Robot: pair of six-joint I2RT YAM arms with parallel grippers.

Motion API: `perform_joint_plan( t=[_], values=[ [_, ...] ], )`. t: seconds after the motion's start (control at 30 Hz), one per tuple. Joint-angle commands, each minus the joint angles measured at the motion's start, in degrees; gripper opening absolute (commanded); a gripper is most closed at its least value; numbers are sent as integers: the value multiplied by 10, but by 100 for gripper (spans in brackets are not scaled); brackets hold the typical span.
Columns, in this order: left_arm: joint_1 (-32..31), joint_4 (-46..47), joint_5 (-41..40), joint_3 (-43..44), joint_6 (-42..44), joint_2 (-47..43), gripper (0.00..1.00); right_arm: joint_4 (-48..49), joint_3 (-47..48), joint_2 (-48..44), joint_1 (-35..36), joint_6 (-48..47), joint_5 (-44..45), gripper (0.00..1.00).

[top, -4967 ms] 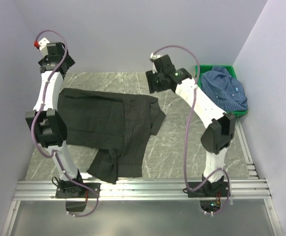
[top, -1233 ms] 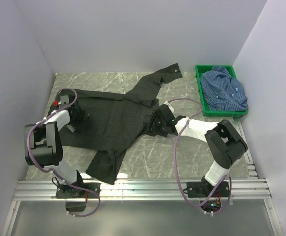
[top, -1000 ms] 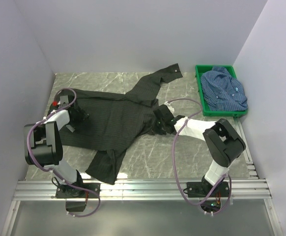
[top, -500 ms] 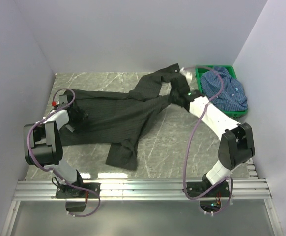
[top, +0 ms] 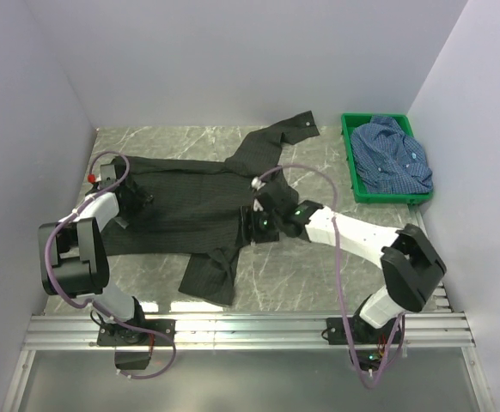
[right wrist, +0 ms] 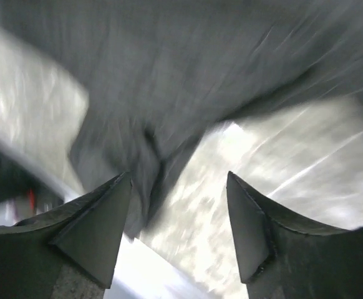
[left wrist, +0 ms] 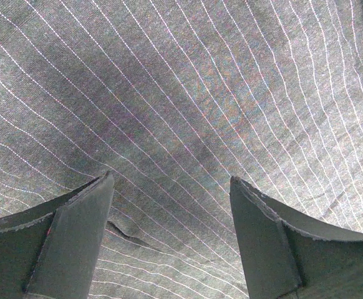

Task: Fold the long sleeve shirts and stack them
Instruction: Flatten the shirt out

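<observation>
Now at the left, our left pincer (left wrist: 169, 180) hangs with jaws spread over the left end of the black shirt (top: 190, 202), holding nothing, as it did a second ago. The shirt lies unfolded across the worktop (top: 293, 266), its near sleeve (top: 209, 276) dragged rightward. Our right pincer (right wrist: 178, 177) has swung back from beside the crate (top: 350, 163) to the shirt's right edge, jaws parted and empty, so we judge the straightening not finished and another pull next. The blue shirt (top: 392, 154) sits crumpled in the crate.
</observation>
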Motion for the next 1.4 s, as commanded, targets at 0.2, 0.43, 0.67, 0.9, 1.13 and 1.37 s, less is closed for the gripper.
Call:
perform_joint_plan(
  t=[0.2,0.43,0.67,0.9,1.13,1.37],
  values=[
    [0,-2,-4,10,9,-12,81,-26,68,110,73,-36,-169,73],
    [1,-3,-6,11,9,-11,81,-84,104,184,101,-89,-220,73],
    [0,-2,-8,11,10,-6,81,-109,127,233,129,-119,-230,51],
    [1,-8,-18,14,10,4,81,-237,158,169,136,-145,34,0],
    [1,-9,-14,14,9,10,81,-469,281,80,139,-98,481,0],
    [0,-7,-11,13,7,5,81,-616,381,71,198,-40,679,0]
  ],
)
